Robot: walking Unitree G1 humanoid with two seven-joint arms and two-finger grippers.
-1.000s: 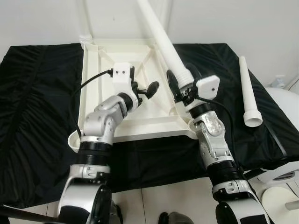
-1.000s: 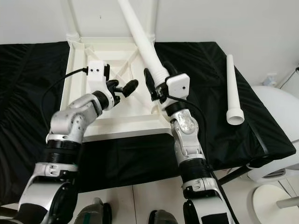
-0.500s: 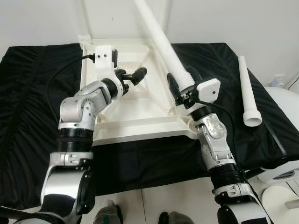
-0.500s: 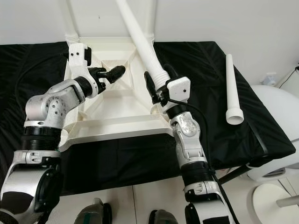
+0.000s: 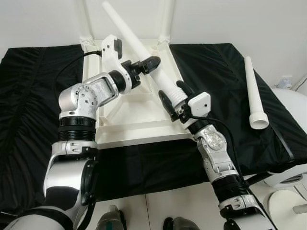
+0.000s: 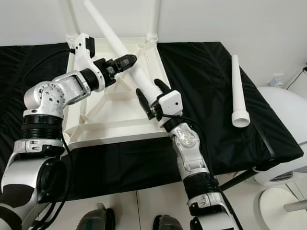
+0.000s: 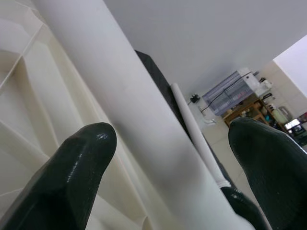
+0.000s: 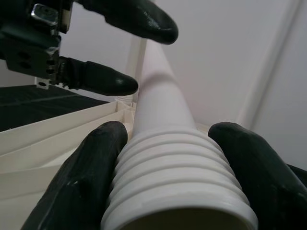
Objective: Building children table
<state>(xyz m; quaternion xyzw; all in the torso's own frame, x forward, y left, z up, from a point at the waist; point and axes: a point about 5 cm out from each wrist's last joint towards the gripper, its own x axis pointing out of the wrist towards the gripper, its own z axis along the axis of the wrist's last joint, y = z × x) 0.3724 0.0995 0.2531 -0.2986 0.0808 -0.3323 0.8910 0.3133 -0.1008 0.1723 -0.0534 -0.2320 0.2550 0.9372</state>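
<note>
Leg (image 5: 144,60), clamped at its threaded end by the right gripper (image 5: 173,98) and straddled by the open left gripper (image 5: 146,64), needs squaring to a corner socket of the tabletop (image 5: 125,125) before screwing.

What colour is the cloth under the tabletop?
Black; the cloth shows best in the left eye view, under the white tabletop.

Silver jointed arms with black ribbed collars are seen; white camera housings (image 5: 112,49) are mounted at both wrists, fed by black cables (image 5: 81,63).
</note>
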